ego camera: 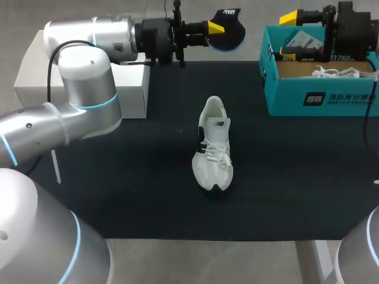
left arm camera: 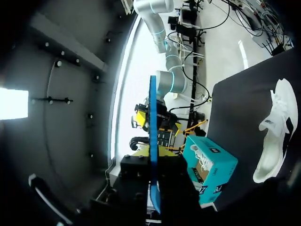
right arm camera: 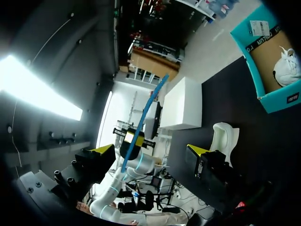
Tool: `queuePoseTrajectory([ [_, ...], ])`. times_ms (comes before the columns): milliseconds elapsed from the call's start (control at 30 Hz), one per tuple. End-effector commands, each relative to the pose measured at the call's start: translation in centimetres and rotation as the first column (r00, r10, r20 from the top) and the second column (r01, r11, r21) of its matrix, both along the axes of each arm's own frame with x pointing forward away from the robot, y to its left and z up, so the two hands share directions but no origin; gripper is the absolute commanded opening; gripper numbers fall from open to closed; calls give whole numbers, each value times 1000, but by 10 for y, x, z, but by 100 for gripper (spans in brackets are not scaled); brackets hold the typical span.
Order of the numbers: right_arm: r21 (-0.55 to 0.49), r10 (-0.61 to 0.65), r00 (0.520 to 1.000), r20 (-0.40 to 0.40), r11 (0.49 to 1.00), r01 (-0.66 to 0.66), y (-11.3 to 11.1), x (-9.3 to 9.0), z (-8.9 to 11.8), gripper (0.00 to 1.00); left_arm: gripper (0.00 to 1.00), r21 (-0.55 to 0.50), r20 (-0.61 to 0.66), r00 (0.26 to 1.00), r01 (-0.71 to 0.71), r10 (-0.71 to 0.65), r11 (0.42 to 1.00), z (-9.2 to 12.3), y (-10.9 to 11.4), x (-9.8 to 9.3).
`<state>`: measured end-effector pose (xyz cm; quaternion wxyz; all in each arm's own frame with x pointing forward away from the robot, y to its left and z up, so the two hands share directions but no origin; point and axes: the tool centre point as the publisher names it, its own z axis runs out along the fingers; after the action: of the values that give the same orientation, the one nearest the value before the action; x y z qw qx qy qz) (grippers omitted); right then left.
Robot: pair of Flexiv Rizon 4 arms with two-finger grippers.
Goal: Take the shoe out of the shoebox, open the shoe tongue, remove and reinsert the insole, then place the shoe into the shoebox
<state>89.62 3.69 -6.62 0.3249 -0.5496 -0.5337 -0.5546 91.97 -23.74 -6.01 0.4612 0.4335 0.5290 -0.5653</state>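
Head view shows the white box at the counter's far left corner. Above it the left arm runs along the far edge, its left claw clenched on the dark insole. The shoe lies mid-counter, toe toward the near edge, well apart from everything. With the insole out, reinserting looks next: it should go toe-first into the collar. The right claw hangs released over the left wall of the shoebox, at the far right corner. Open counter rings the shoe
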Motion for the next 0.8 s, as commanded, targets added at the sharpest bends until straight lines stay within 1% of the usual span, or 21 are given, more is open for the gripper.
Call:
queuePoseTrajectory([
  [33,0,-1,1000,0,1000,1,0,0,-1,100,0,25,-22,999,34,-33,999,3,4,6],
  [333,0,-1,1000,0,1000,1,0,0,-1,100,0,25,-22,999,34,-33,999,3,4,6],
  [367,0,-1,1000,0,1000,1,0,0,-1,100,0,67,-183,983,4,8,998,0,4,10],
  [400,0,-1,1000,0,1000,1,0,0,-1,100,0,89,-364,931,-5,37,996,-3,3,12],
  [433,0,-1,1000,0,1000,1,0,0,-1,100,0,87,-499,865,-2,45,996,-4,3,12],
  [467,0,-1,1000,0,1000,1,0,0,-1,100,0,71,-607,795,38,13,997,-6,3,12],
  [500,0,-1,1000,0,1000,1,0,0,-1,100,0,6,-695,718,63,-41,998,-5,3,9],
  [533,0,-1,1000,0,1000,1,0,0,-1,100,0,-61,-754,648,95,-108,994,-3,4,7],
  [567,0,-1,1000,0,1000,1,0,0,-1,100,0,-136,-781,602,99,-169,986,1,5,5],
  [600,0,-1,1000,0,1000,1,0,0,-1,100,0,-166,-765,612,111,-199,980,5,6,4],
  [800,0,-1,1000,0,1000,1,0,0,-1,100,0,-166,-765,612,111,-199,980,5,6,4],
])
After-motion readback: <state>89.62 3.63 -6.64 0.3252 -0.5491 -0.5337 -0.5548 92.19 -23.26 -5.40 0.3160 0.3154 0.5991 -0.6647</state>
